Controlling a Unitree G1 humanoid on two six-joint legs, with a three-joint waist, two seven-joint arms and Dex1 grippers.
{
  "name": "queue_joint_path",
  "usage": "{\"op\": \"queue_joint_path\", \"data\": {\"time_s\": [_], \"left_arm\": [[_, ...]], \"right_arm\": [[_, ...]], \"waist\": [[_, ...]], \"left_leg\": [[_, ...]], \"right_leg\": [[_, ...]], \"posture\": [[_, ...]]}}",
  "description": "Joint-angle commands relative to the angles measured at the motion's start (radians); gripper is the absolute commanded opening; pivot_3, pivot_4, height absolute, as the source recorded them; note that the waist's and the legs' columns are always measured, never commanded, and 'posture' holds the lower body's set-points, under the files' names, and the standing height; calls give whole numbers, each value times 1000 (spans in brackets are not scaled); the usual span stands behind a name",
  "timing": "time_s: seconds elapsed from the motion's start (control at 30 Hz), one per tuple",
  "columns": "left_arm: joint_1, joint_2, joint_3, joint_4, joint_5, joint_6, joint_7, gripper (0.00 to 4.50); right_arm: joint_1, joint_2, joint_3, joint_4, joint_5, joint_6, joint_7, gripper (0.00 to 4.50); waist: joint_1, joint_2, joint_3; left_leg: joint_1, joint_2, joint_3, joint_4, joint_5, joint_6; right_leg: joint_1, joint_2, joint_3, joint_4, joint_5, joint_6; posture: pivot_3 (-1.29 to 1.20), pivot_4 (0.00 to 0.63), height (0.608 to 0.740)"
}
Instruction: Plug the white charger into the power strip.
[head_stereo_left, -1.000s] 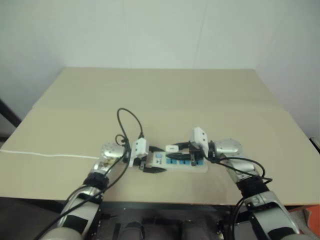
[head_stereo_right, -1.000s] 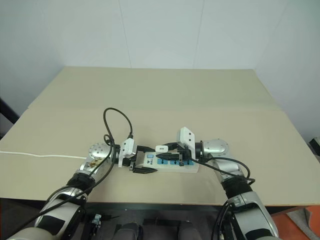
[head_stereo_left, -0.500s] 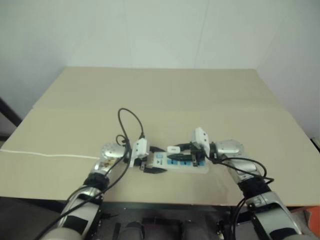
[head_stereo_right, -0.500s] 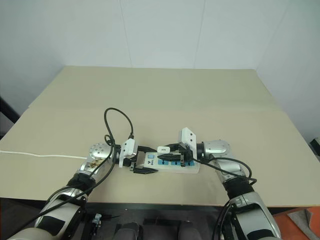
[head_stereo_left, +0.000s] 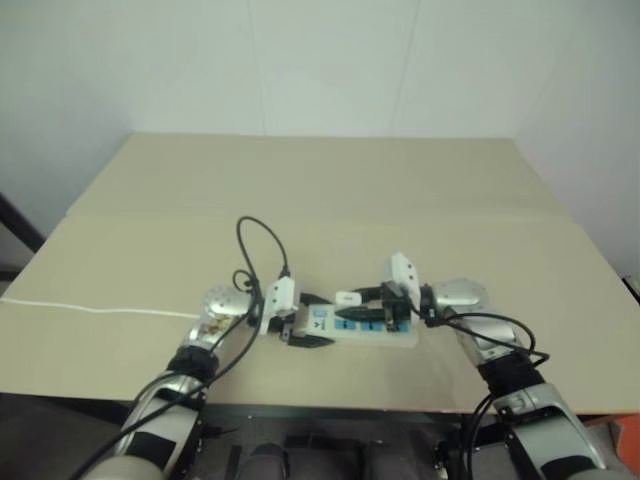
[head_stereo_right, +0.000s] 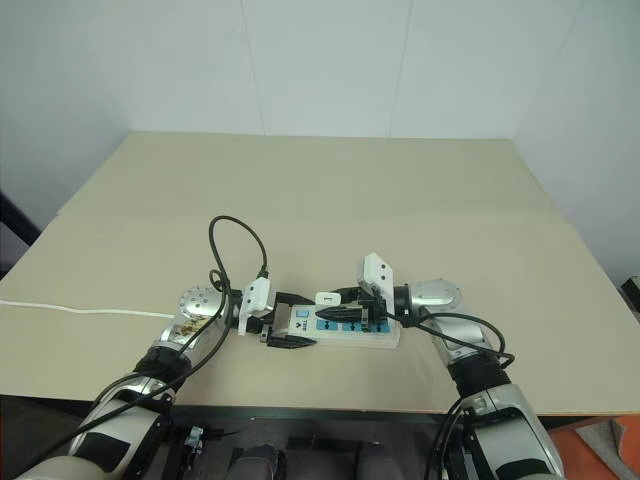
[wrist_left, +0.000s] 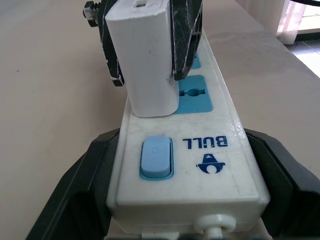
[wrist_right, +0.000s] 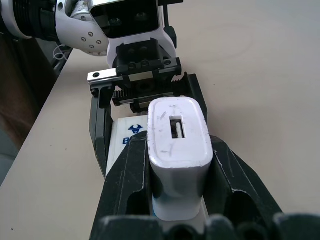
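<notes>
Clamping the power strip (wrist_left: 200, 165) by its switch end with my left pincer (head_stereo_left: 303, 327), my right pincer (wrist_right: 180, 200) grips the white charger (wrist_right: 178, 150) upright on the strip, on the bench (head_stereo_left: 320, 200).

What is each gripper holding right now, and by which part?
Left gripper clamps the power strip across its switch end. Right gripper pinches the white charger by its two side faces.

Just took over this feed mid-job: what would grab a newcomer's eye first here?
The two grippers meeting over the power strip near the table's front edge. The left gripper clamps the strip's switch end, while the right gripper is shut on the white charger, standing it upright at the socket nearest the switch. A thin white cord trails toward the table's left edge.
</notes>
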Motion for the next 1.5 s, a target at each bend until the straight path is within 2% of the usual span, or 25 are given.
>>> {"op": "queue_joint_path", "data": {"time_s": [0.03, 0.6, 0.8, 0.93, 1.17, 1.23, 1.3, 1.5], "left_arm": [[34, 45, -4, 30, 36, 9, -5, 3313], [33, 49, -5, 30, 37, 10, -12, 3313], [33, 48, -6, 34, 39, 8, -11, 3313], [34, 47, -8, 25, 39, 14, -13, 3313], [42, 46, -5, 13, 35, 20, -9, 3313], [44, 49, 1, 4, 23, 33, -19, 4052], [43, 49, 11, -18, 3, 57, -27, 4460], [48, 80, 34, -156, -59, 169, -67, 4460]], "right_arm": [[88, -70, 16, 81, -84, 35, -13, 1107], [102, -68, 39, 80, -91, -11, -20, 1107], [100, -66, 45, 63, -81, 3, -10, 3117], [104, -60, 42, 42, -79, 6, -12, 4467], [106, -83, 9, -15, -80, 11, -21, 4467], [108, -95, -8, -42, -71, 13, -20, 4500], [111, -104, -25, -70, -61, 19, -23, 4500], [119, -139, -69, -174, -36, 28, -20, 4500]], "waist": [[0, 0, 0], [-1, -1, -1], [-14, -8, -5], [-26, -11, -7], [-28, -12, -8], [-30, -12, -8], [-33, -12, -7], [-37, -9, 2]], "left_leg": [[0, 0, 0, 0, 0, 0], [1, 0, 0, -1, 0, 0], [2, 1, 0, -1, 0, 0], [5, 3, 0, -2, 0, 0], [4, 3, 0, -2, 0, 0], [4, 3, 0, -2, 0, 0], [4, 3, 0, -2, 0, 0], [-1, 3, 0, -3, 0, 0]], "right_leg": [[0, 0, 0, 0, 0, 0], [0, 0, 0, 0, 0, 0], [1, 1, 0, 0, -1, -1], [2, 3, 0, 2, -4, -8], [1, 2, 0, 2, -2, -5], [1, 2, 0, 1, -2, -5], [0, 2, 0, 1, -2, -5], [-5, 2, 0, 2, -1, -3]], "posture": [[0, 150, 740], [0, 150, 740], [0, 150, 740], [0, 150, 740], [0, 150, 740], [0, 150, 740], [0, 150, 740], [0, 150, 740]]}}
